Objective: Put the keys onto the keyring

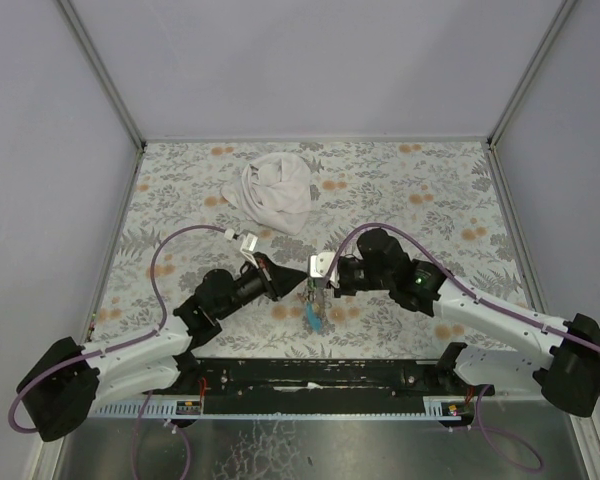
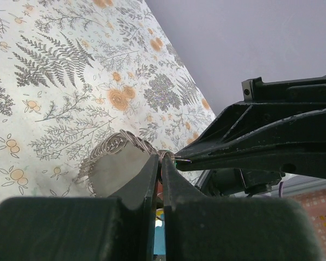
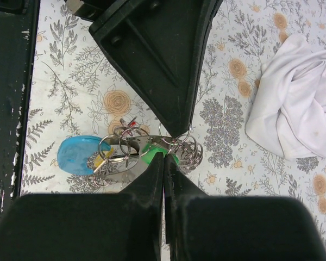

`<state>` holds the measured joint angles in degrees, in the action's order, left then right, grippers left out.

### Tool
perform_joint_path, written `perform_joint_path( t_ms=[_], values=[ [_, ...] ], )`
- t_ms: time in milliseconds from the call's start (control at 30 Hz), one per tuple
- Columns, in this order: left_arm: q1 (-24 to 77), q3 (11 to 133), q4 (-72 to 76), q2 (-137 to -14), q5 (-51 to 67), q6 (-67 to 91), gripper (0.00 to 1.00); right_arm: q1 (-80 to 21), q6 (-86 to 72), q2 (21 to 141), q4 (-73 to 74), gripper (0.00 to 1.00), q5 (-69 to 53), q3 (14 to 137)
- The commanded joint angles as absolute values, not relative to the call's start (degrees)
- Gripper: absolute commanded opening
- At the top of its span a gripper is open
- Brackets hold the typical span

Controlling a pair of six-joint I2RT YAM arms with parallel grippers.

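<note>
My left gripper (image 2: 163, 161) is shut on a thin metal ring of the keyring (image 2: 164, 155), held above the table. In the right wrist view it comes down from the top, its tip at that ring (image 3: 175, 142). My right gripper (image 3: 163, 157) is shut on the green key (image 3: 150, 152), right against the ring. Several more rings, a light-blue piece (image 3: 76, 155), a yellow key (image 3: 103, 159) and a red key (image 3: 128, 124) hang in the same bunch. In the top view the left gripper (image 1: 298, 279) and right gripper (image 1: 320, 281) meet tip to tip over the bunch (image 1: 311, 314).
A crumpled white cloth (image 1: 275, 190) lies at the back of the flowered table (image 1: 430, 190), also seen as a white cloth (image 3: 299, 109) in the right wrist view. Grey walls enclose the table on three sides.
</note>
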<state>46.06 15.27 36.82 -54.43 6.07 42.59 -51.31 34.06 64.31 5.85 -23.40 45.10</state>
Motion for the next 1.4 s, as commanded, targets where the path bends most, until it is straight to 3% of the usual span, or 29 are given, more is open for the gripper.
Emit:
perform_joint_path(
  t_ms=[0,100,200,600,833,1367],
  values=[
    [45.09,14.28,44.76,-52.35,-2.04,38.68,0.0,-52.83,31.97,63.45,11.47,0.0,-24.96,44.58],
    [45.13,13.75,48.3,-53.17,0.79,36.79,0.0,-52.85,29.84,61.09,7.68,0.21,-24.75,43.14],
    [45.1,13.81,48.53,-53.79,2.58,34.8,0.0,-52.87,29.18,59.2,5.87,0.33,-22.87,42.94],
    [45.15,14.55,45.54,-53.28,10.59,25.86,0.0,-52.74,30.51,57.32,-0.27,0.38,-20.19,42.57],
    [44.41,15.17,42.07,-52.44,14.56,18.94,0.0,-49.43,34.6,60.82,5.49,0.38,-29.4,46.46],
    [43.79,12.48,49.75,-54.51,9.54,27.38,0.0,-48.43,16.17,60.27,-12.81,0.46,-26.0,39.6]
  ],
)
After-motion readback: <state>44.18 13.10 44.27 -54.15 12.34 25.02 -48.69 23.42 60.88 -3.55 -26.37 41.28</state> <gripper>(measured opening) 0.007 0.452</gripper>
